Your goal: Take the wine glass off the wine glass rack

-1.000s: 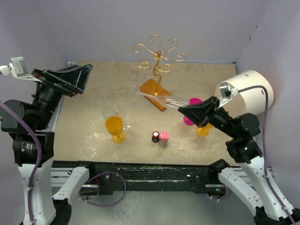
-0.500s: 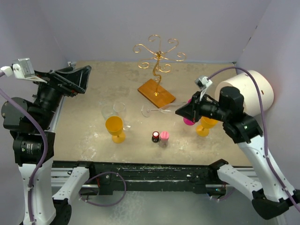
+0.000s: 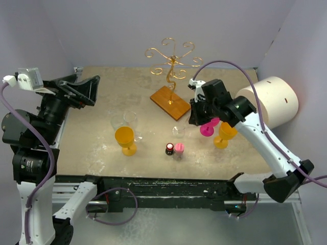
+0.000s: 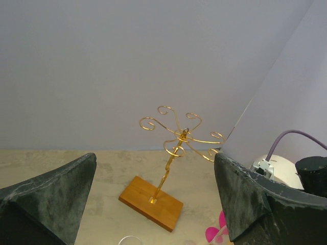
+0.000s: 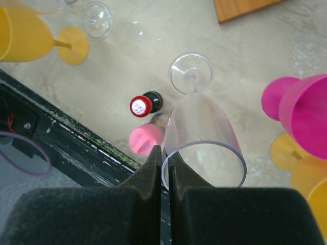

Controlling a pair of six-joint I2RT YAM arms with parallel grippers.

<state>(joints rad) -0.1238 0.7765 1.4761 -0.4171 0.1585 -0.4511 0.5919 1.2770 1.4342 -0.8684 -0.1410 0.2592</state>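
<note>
Most of the job is looking done: the rack (image 3: 171,102) is standing bare, and the right gripper (image 5: 164,153) is pinching the clear wine glass (image 5: 202,122) by its rim, upright, its foot beside a red-capped bottle (image 5: 139,105). The left gripper (image 3: 87,84) is hanging wide open. Only setting down and releasing is remaining.

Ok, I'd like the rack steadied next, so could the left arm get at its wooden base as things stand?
Probably yes: the left gripper is open and faces the rack base across bare table; the clear glasses and yellow goblet stand nearer, off that line. Whether its reach suffices is unclear.
</note>
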